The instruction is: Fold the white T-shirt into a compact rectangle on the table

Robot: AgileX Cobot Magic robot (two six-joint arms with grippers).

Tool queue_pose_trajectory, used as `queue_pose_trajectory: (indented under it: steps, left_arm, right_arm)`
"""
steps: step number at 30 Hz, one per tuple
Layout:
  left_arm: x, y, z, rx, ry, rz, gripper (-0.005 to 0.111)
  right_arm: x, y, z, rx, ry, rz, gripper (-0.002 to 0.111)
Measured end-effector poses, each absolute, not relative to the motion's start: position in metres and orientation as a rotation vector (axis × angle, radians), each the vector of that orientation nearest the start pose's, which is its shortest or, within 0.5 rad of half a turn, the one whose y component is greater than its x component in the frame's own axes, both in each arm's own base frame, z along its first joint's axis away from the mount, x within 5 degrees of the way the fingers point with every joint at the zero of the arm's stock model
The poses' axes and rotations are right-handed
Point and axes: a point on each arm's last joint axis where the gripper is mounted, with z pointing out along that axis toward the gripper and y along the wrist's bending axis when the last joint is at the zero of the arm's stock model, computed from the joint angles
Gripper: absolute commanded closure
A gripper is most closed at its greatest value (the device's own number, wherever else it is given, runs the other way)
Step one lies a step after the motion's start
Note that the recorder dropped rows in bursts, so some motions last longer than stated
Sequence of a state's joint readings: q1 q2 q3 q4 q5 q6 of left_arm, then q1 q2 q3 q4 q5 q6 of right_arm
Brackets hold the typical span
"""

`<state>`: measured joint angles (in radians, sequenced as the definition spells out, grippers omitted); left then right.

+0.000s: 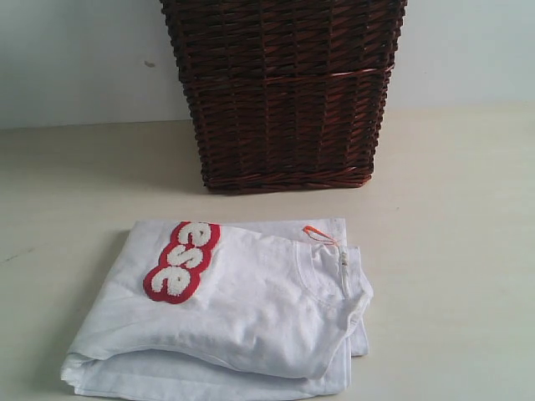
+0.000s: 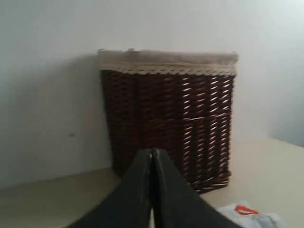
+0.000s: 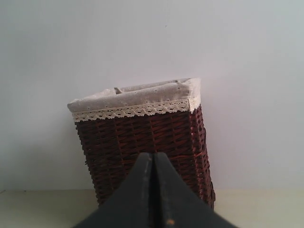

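The white T-shirt [image 1: 251,309] lies folded in layers on the table [image 1: 451,251], near the front edge of the exterior view. Red-outlined fuzzy letters show at its upper left and a small orange tag [image 1: 313,232] at the collar. Neither arm appears in the exterior view. In the left wrist view my left gripper [image 2: 152,151] is shut with nothing between its dark fingers, and a corner of the shirt [image 2: 251,216] with the orange tag shows beside it. My right gripper [image 3: 153,155] is also shut and empty, held up facing the basket.
A dark brown wicker basket [image 1: 284,92] stands on the table behind the shirt. Its grey liner with a lace trim [image 3: 135,97] folds over the rim. A pale wall rises behind it. Bare tabletop lies to both sides of the shirt.
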<state>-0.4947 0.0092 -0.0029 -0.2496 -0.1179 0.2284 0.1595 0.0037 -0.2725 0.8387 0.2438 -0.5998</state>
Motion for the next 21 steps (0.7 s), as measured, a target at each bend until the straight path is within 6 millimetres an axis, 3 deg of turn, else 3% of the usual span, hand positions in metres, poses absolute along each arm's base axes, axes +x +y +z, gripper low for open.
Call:
queue_pose_trajectory:
  steps: [9, 21]
  left_arm:
    - [0.057, -0.006, 0.204, 0.024, 1.595, -0.116, 0.107]
    - [0.054, 0.005, 0.182, -0.108, 1.832, 0.026, 0.107]
  right_arm:
    - [0.03, 0.021, 0.288, -0.107, 1.393, 0.445, 0.108]
    - [0.03, 0.021, 0.288, -0.107, 1.393, 0.445, 0.108]
